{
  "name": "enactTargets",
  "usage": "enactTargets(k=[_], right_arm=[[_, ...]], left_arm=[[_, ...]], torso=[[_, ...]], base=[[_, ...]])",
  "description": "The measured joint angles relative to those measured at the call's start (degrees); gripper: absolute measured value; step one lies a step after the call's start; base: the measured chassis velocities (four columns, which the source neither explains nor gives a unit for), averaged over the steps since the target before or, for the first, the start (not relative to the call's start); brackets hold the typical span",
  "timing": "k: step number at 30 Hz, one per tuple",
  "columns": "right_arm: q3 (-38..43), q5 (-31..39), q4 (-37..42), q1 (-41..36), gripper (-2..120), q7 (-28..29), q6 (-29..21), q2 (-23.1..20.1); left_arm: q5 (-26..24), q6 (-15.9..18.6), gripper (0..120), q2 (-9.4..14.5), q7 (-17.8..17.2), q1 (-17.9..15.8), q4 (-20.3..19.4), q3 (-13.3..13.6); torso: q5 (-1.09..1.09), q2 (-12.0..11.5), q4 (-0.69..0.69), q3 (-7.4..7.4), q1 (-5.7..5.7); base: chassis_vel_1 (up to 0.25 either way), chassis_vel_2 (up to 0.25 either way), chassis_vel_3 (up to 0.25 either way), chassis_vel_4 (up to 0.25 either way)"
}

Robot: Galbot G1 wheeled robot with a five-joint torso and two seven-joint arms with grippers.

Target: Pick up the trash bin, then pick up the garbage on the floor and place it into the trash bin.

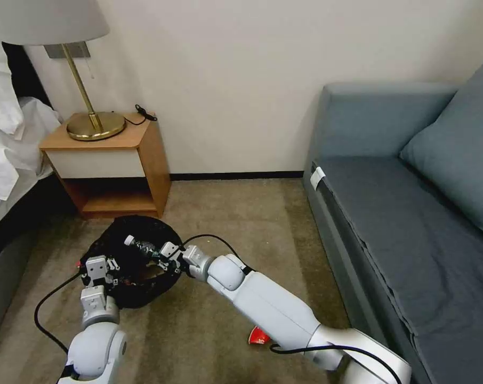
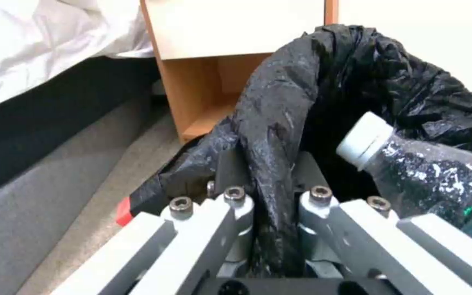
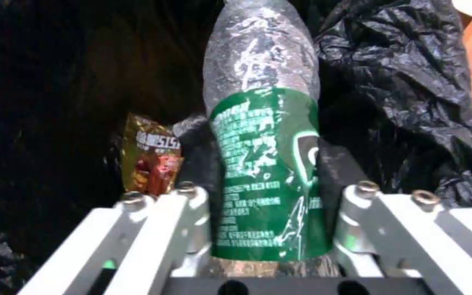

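Observation:
The trash bin (image 1: 145,226), lined with a crinkly black bag, is at my lower left in the head view, near the nightstand. My left gripper (image 1: 98,271) is shut on its near rim; the left wrist view shows the bag rim (image 2: 280,123) pinched between the fingers of the left gripper (image 2: 271,168). My right gripper (image 1: 166,257) is opening around the clear bottle (image 1: 141,246) with a green label, over the bin's opening. The bottle (image 3: 263,164) lies lengthwise between the fingers of the right gripper (image 3: 263,149). A gold snack packet (image 3: 151,159) lies inside the bin. A red wrapper (image 1: 258,336) lies on the floor (image 1: 241,224), partly hidden by my right arm.
A wooden nightstand (image 1: 145,154) with a brass lamp (image 1: 95,125) stands just behind the bin. A bed (image 1: 7,160) is at the left and a blue-grey sofa (image 1: 391,213) at the right. Open carpet lies between the nightstand and the sofa.

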Motion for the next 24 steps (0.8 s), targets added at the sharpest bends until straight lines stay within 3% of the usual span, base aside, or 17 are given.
enactTargets(k=[3,11,14,18,24], right_arm=[[0.0,0.0,0.0,0.0,52,0.2,-0.2,0.0],[0.3,0.0,0.1,0.0,74,0.4,-0.4,-0.9],[0.3,0.0,0.3,0.1,91,0.4,-0.5,-1.2],[0.5,0.0,0.6,0.4,99,0.4,-0.6,-1.5],[0.9,0.1,0.9,1.0,100,0.3,-0.7,-2.1]], left_arm=[[-0.1,0.0,4,0.0,0.0,-0.1,0.3,0.0],[-0.1,0.0,4,-0.1,0.1,-0.4,0.7,0.2],[-0.1,-0.1,4,-0.2,0.1,-0.3,0.8,0.3],[-0.1,-0.4,4,-0.1,0.3,-0.1,0.8,0.1],[-0.1,-0.6,4,0.2,0.5,-0.1,0.8,0.0]], torso=[[0.0,0.0,0.0,0.0,0.0],[-0.01,0.0,-0.01,0.0,0.0],[-0.01,0.0,0.0,0.0,0.0],[-0.01,0.0,0.0,0.0,0.0],[-0.01,0.0,0.0,0.0,0.0]], base=[[0.0,0.0,0.0,0.0],[0.0,0.0,0.0,0.0],[0.0,0.0,0.0,0.0],[0.0,0.0,0.0,0.0],[0.0,0.0,0.0,0.0]])
